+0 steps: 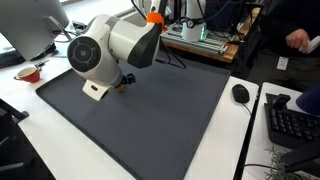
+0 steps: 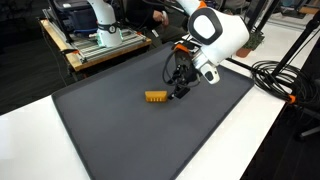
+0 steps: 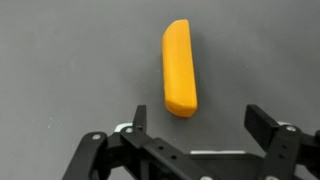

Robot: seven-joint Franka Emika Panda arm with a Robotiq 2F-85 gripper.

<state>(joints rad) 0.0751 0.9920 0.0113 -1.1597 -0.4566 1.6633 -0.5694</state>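
Approach stage: the end effector (image 3: 203,125) hovered, fingers apart and empty, above the table's dark mat (image 3: 60,60), the orange oblong block (image 3: 180,68) lying just ahead, slightly off-centre; a grasp would seemingly call for advancing, centring and lowering.

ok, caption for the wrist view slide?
Open hand just short of an orange bar lying on the dark mat.
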